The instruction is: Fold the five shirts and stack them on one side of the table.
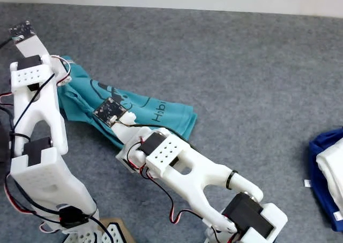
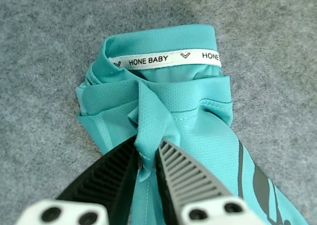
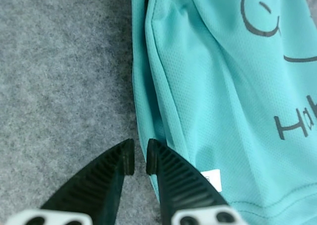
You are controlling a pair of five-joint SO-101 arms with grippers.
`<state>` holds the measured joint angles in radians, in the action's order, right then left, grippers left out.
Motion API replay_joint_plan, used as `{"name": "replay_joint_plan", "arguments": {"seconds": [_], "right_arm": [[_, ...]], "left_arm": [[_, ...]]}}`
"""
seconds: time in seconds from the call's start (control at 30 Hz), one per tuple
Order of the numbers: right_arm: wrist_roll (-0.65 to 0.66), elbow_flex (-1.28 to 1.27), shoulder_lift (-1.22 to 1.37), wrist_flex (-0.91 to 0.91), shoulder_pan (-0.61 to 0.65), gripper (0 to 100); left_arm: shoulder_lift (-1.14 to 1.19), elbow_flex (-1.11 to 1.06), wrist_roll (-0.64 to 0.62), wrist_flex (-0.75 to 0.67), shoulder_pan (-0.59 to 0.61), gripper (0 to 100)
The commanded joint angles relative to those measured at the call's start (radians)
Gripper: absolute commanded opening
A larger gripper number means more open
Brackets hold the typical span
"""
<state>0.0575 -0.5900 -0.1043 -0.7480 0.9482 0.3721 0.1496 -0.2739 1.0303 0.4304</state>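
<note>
teal mesh cloth was pinched in the left pincer [image 2: 147,153], clenched on a raised ridge of the teal shirt [image 2: 198,121] just below its collar, so the fabric puckered up toward the ribbed pads. the right pincer [image 3: 138,158] sat at the shirt's long side edge, drawn almost closed with only a slit between the tips; i saw no cloth in that slit, and one tip lay just beside the hem.

from where i stood, the step looked like getting this shirt spread for a fold, and it wanted both ends held. i judged the right pincer would need a real bite on the doubled hem, not on the top layer alone, and the two arms should then pull apart evenly so the bunched neck flattened instead of twisting.

the shirt lay on the table [image 1: 241,66] near its left side, stretched long and rumpled between the two arms. its knit was fine, dimpled and a little shiny, likely slippery. a white neck tape [image 2: 166,60] ran round the collar, a small white care tag [image 3: 212,178] showed near the hem, and black print [image 3: 257,12] crossed the front. the table's cover was a grey, felt-like pile that would probably drag on cloth. well apart, at the right edge, sat a blue shirt [image 1: 321,162] with a white garment [image 1: 335,168] on it.
</note>
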Motion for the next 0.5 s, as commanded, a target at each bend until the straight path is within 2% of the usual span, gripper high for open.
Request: {"name": "replay_joint_plan", "arguments": {"seconds": [0.0,0.47], "right_arm": [[0.014,0.012,-0.004,0.015,0.007,6.3],[0.014,0.012,-0.004,0.015,0.005,6.3]], "left_arm": [[-0.022,0.068,-0.009,-0.009,-0.019,1],[-0.022,0.246,-0.009,0.187,-0.039,1]]}}
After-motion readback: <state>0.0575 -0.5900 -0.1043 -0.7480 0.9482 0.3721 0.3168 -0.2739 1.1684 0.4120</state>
